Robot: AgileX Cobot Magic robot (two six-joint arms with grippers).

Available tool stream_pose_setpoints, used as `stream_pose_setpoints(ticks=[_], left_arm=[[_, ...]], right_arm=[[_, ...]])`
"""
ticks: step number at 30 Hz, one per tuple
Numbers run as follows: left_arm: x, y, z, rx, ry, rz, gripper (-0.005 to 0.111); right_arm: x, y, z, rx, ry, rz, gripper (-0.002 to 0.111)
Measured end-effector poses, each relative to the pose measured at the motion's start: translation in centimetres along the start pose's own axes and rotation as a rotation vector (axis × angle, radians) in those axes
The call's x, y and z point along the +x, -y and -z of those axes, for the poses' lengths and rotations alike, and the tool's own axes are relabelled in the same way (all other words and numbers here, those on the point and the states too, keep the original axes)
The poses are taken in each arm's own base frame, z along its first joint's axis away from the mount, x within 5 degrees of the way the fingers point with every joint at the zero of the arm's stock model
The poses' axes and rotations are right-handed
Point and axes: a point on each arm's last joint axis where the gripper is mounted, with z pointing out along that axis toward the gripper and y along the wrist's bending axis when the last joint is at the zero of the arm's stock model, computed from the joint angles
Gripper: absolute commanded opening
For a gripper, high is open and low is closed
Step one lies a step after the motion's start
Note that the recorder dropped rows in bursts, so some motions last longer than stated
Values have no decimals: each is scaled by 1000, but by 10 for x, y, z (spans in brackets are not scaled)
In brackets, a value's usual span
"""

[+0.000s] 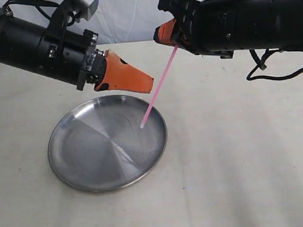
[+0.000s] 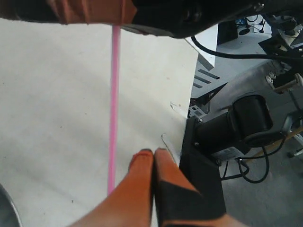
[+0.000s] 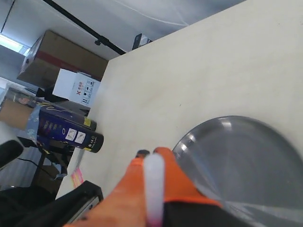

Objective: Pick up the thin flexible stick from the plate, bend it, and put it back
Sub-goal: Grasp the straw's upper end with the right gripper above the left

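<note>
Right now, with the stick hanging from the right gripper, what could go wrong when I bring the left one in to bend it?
The left gripper is shut and sits beside the thin flexible stick, not around it; advancing like this would likely shove the stick aside.
The right gripper pinches only the stick's top end, so a sideways push may swivel it or pull it free, dropping it toward the plate.
</note>
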Motion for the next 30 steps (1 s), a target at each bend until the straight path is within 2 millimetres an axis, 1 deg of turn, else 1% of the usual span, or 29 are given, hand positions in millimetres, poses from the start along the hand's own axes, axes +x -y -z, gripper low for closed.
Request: stream_pose_setpoints(ticks=[4,7,10,13,16,18,19,21,23,27,28,30], left_arm=[[0,0,0,1,-3,-10,0],[2,-3,0,-33,-24,-23,1],[5,-8,0,-86,-60,-28,8],[7,-9,1,-98,-83,-32,23],[8,-9,0,-99,-92,-35,43],[8,-7,-3,-93,-98,-36,51],[9,-6,-5,-89,-105,-37,53],[10,-1,-12,-75,-121,-42,50],[11,3,-19,-76,-138,-47,40],[14,4,-30,-149,-188,-45,3],[15,3,-31,-167,-195,-41,1],[15,1,-31,-197,-200,-38,0]], right_arm=[[0,0,0,0,1,-1,-1],[0,-1,0,-6,5,-14,-1],[-1,-2,0,-17,5,-26,-1],[0,-2,0,-23,2,-26,-1],[0,-2,0,-27,-1,-26,-1],[1,-3,0,-38,-7,-26,-1],[1,-4,0,-42,-9,-27,-1],[1,-4,0,-44,-10,-27,-1],[1,-4,0,-46,-11,-27,-1],[2,-5,0,-59,-19,-27,-1],[1,-6,1,-61,-18,-26,-1],[1,-8,2,-67,-14,-23,-1]])
